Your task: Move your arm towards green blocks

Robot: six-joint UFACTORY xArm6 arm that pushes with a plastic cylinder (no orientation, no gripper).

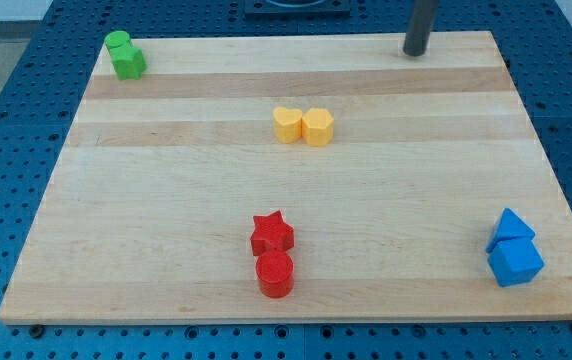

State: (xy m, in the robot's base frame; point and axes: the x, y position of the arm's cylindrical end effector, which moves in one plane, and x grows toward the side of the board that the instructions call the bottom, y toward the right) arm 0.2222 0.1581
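Two green blocks sit touching at the board's top left corner: a green cylinder (118, 42) and a green star-shaped block (129, 63) just below it. My tip (414, 52) rests at the board's top edge, right of centre, far to the right of the green blocks. No block touches the tip.
A yellow heart (286, 124) and a yellow hexagon (318, 127) touch near the upper middle. A red star (272, 234) sits above a red cylinder (275, 274) at bottom centre. A blue triangle (510, 228) and a blue cube (515, 263) sit at the bottom right. The wooden board (166, 200) lies on a blue pegboard.
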